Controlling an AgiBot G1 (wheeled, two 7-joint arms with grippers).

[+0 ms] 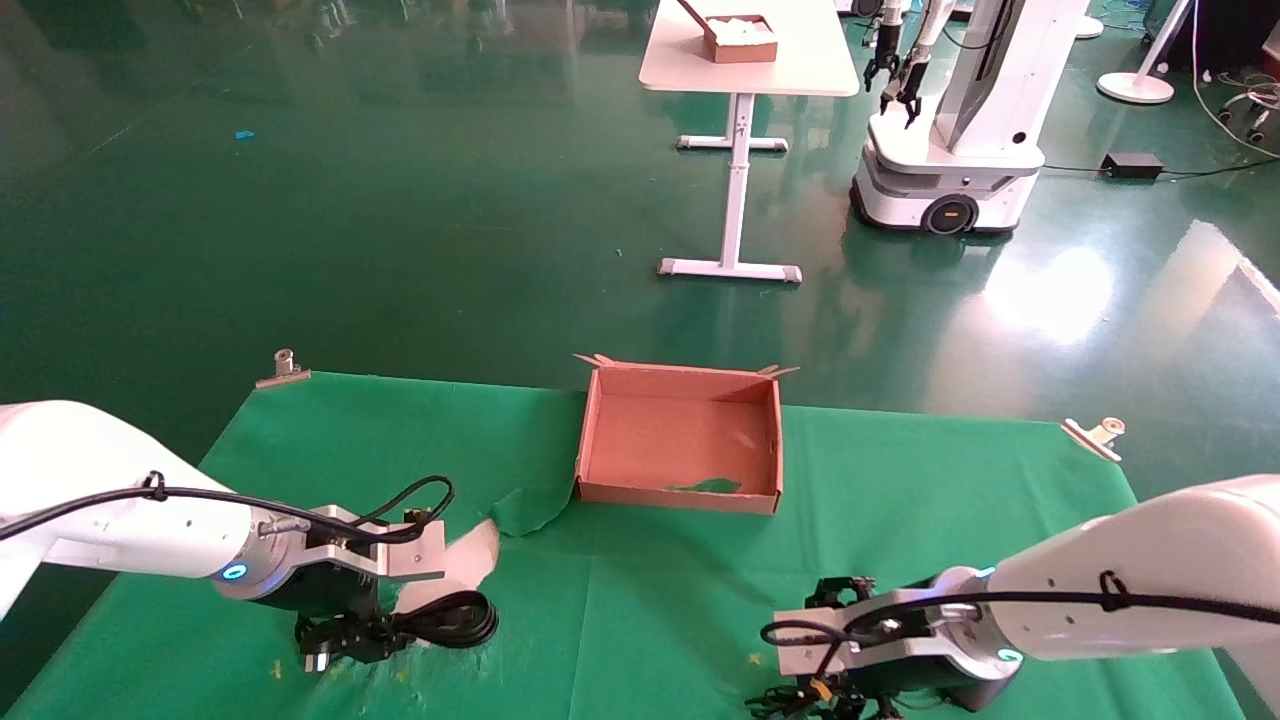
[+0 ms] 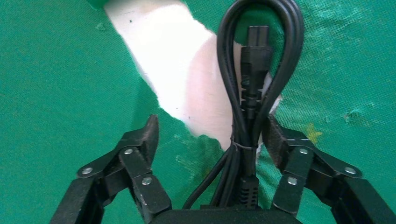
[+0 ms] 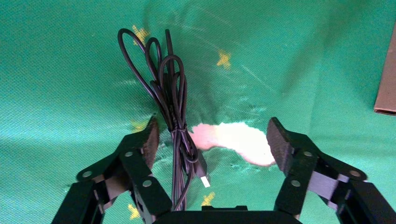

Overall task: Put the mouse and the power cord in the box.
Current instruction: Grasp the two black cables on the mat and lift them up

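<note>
The power cord [image 1: 450,615] lies bundled on the green cloth at the front left. My left gripper [image 1: 345,635] hangs right over it. In the left wrist view the left gripper [image 2: 211,126] is open, and the power cord [image 2: 254,70] runs between its jaws, close to one finger [image 2: 275,140]. At the front right, my right gripper [image 1: 830,700] is low over the cloth. There the right gripper [image 3: 212,128] is open around the mouse's thin bundled cable [image 3: 173,102] with its USB plug [image 3: 204,177]. The mouse body is hidden. The box [image 1: 680,495] stands empty at mid-table.
The cloth is torn, with bare white table [image 2: 177,70] by the cord and a pale patch [image 3: 233,137] by the cable. A cloth fold [image 1: 525,510] lies beside the box's left corner. Clips [image 1: 285,368] [image 1: 1095,435] hold the far corners. Another robot [image 1: 950,130] stands beyond.
</note>
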